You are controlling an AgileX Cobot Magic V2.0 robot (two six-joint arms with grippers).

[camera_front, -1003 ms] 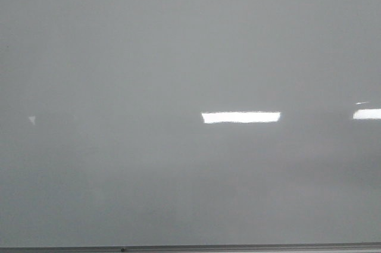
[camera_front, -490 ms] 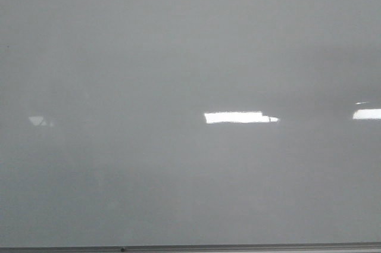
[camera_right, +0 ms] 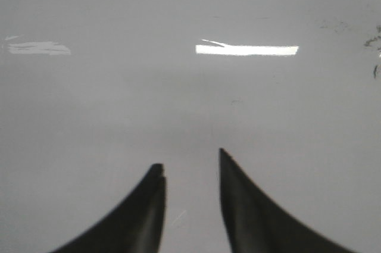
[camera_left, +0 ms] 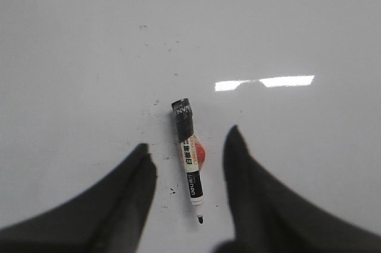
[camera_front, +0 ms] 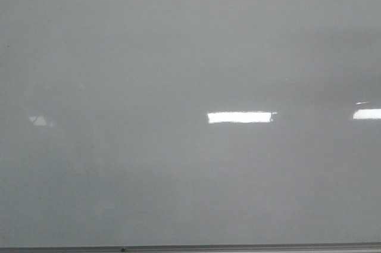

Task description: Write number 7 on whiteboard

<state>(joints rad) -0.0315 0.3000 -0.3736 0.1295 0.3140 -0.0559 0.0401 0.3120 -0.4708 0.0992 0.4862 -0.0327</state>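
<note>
Left gripper (camera_left: 189,172): jaws spread wide, holding nothing, poised over a marker (camera_left: 189,161) that lies flat on the whiteboard (camera_left: 77,50) in the gap between the fingers, touching neither. The marker's black cap end points toward 12 o'clock and its exposed tip toward 6 o'clock; a small red object sits against its barrel at about 3 o'clock, identity unclear.

Right gripper (camera_right: 191,196): jaws apart, empty, over bare board with only faint smudges toward 1 o'clock.

Front view: the whiteboard shows glare patches and a thin frame edge at 6 o'clock; no number 7 is drawn anywhere, and neither arm is in that frame.

Assessment: the step in hand appears to be pick-up of the marker, writing not yet begun. The next move likely calls for a straight descent, closure across the barrel, and a firm hold without rolling the pen.
</note>
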